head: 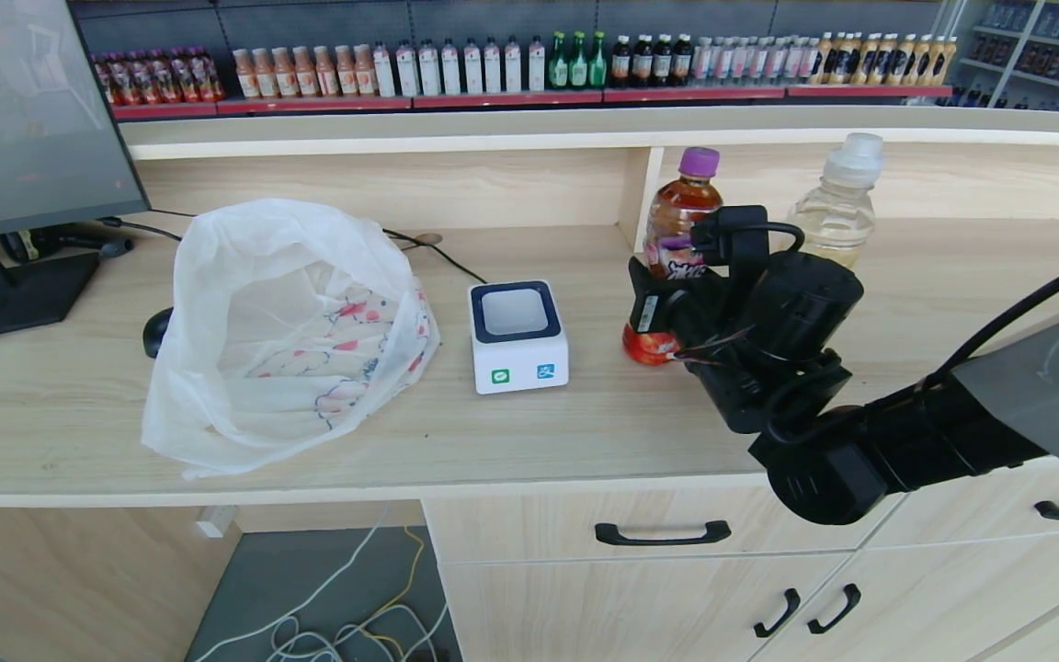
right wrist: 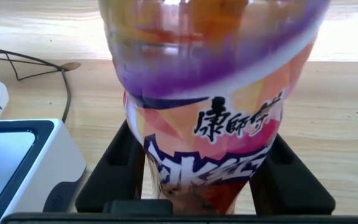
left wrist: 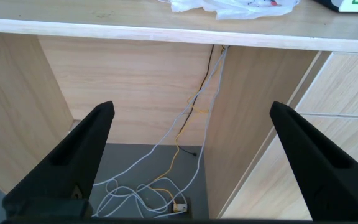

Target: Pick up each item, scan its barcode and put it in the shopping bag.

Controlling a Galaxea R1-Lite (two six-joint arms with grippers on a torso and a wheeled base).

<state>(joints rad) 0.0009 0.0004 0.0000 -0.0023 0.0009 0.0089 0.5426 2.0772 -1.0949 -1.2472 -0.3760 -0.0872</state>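
Gripping the tea bottle (head: 681, 221) low on its body, the right gripper (head: 672, 317) is pressing its two black fingers (right wrist: 114, 180) against either side of the label, just above the bottle's red base. The bottle, with its purple cap, is standing close to upright, leaning only slightly, near the right part of the counter (head: 585, 423); whether its base is touching the wood, I cannot tell. In the right wrist view the bottle (right wrist: 216, 93) is sitting squarely between the fingers, with the scanner (right wrist: 17, 162) lying off to one side of it.

The scanner (head: 518, 336), a small white box with a dark-framed window on top, is sitting mid-counter, between the bottle and the shopping bag (head: 281, 331). The bag, thin white plastic with red print, is standing open-mouthed towards the left of the counter, well apart from the bottle.

A clear bottle (head: 837, 207) with a white cap is standing farther back, to the right of the tea bottle.

The left gripper (left wrist: 191, 124) is hanging above counter level with its fingers spread wide and nothing between them, facing a recess where loose cables (left wrist: 166, 180) are trailing on the floor.

A monitor (head: 24, 110) is standing at the counter's far left.
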